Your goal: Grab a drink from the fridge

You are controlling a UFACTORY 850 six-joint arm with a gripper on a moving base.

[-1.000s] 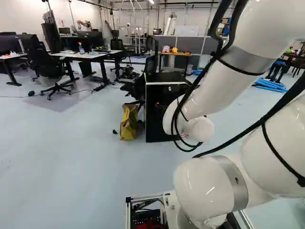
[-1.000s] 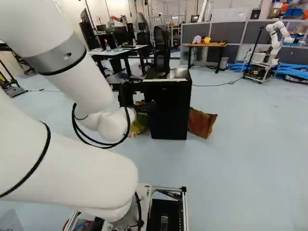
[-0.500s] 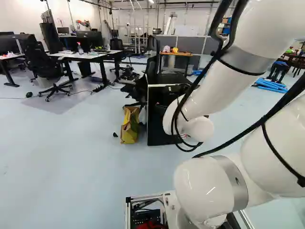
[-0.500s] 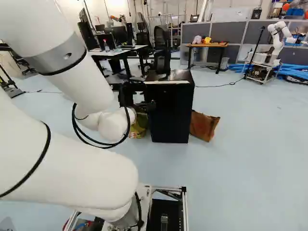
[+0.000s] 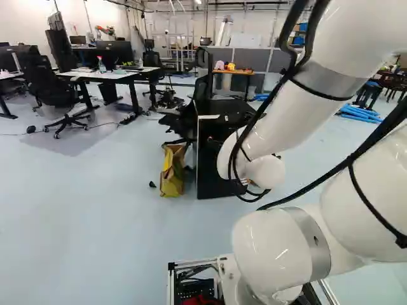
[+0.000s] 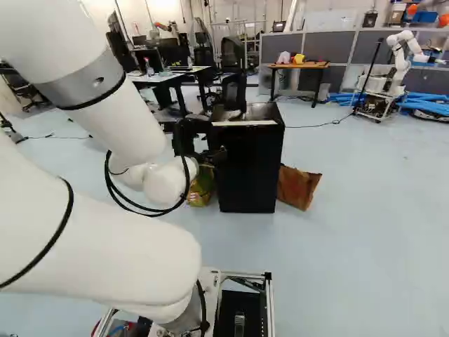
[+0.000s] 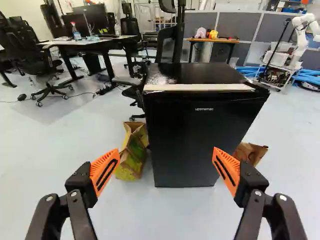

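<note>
Wrist view, black fridge [image 7: 192,135], pale floor [image 7: 60,145], grey partitions [image 7: 245,27]

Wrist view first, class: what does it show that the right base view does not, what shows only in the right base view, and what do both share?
Only the wrist view: the orange pads of the open hand.

Only the right base view: the robot's white arm and the metal frame of its base.

Both: the black mini fridge, yellow-green bag, brown paper bag, wooden table and another robot.
</note>
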